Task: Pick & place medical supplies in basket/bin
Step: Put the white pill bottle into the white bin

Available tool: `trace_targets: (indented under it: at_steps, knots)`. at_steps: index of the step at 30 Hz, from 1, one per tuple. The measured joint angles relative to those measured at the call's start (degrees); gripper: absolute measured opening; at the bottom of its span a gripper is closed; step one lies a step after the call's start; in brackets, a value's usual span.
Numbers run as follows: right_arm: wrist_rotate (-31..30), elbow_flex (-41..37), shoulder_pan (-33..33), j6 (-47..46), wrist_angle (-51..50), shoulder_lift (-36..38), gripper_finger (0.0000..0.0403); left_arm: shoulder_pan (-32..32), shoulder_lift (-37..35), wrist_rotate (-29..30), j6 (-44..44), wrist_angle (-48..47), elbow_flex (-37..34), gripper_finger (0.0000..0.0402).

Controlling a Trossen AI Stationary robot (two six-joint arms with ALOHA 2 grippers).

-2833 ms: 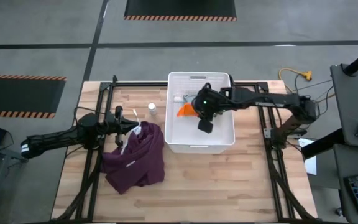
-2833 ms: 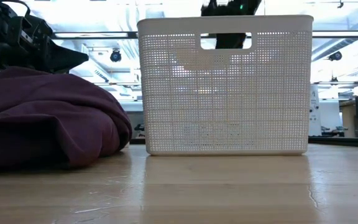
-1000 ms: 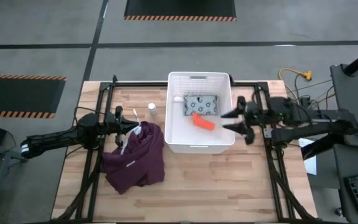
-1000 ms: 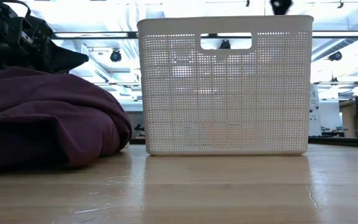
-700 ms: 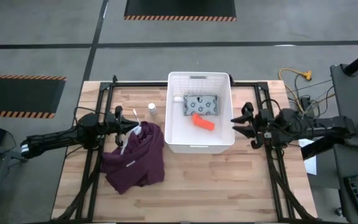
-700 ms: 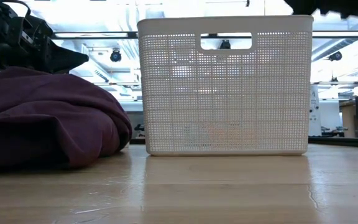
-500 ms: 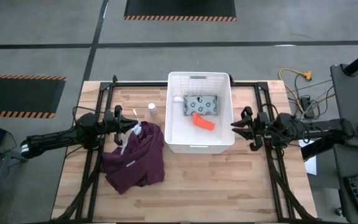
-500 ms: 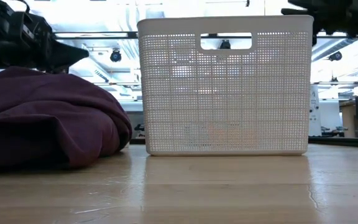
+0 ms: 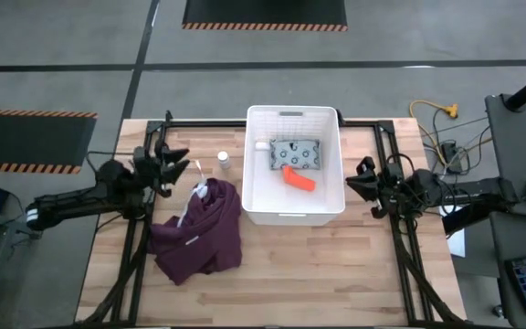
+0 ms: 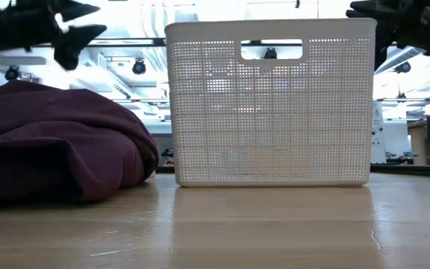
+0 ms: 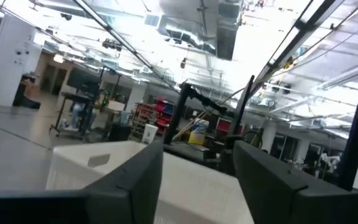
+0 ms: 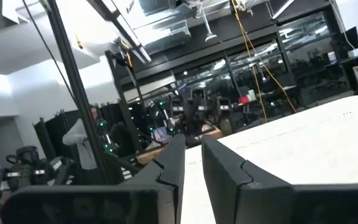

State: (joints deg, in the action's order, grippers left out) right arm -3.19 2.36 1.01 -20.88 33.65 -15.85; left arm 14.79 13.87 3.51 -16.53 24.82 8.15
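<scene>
The white basket (image 9: 249,166) stands mid-table. In it lie a grey dotted packet (image 9: 297,153), an orange tube (image 9: 299,178) and a small white bottle (image 9: 262,144). Another small white bottle (image 9: 223,162) stands on the table left of the basket. My left gripper (image 9: 173,163) hovers open, left of that bottle and above the maroon garment's far side; in the low view the left gripper (image 10: 88,21) is high up. My right gripper (image 9: 352,183) hangs just right of the basket at rim height, its fingers almost together in the right wrist view (image 12: 193,144), nothing between them.
The maroon garment (image 9: 197,230) lies heaped left of the basket, with a white cord (image 9: 193,194) on its far side. Black frame rails (image 9: 141,247) run along both table sides. Bare wood shows along the near edge (image 9: 318,274).
My left gripper has lifted off the garment's far side, gone up and toward the table's left and far edges, and opened. My right gripper has drawn back a little toward the table's right edge from the basket's right wall, and its fingers have closed.
</scene>
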Motion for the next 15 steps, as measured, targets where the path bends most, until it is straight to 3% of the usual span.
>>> trace_targets:
  at_steps: [5,9,11,15]
  knots:
    - [0.0,0.6,0.0,-0.7,-0.1,0.1,0.0048,0.1,10.4,3.5,2.9,-5.5,10.6,0.0197]
    - [0.0,1.1,0.0,-1.6,-0.2,0.1,0.0048,2.4,19.8,8.9,2.4,-22.3,19.7,0.0198]
    - [0.1,1.1,0.0,-1.7,-0.3,0.1,0.0048,4.4,24.8,7.9,1.1,-27.0,23.0,0.0198]
    - [0.1,1.1,0.0,-1.7,-0.3,0.0,0.0048,8.3,34.3,0.4,0.7,-29.1,26.8,0.0199]
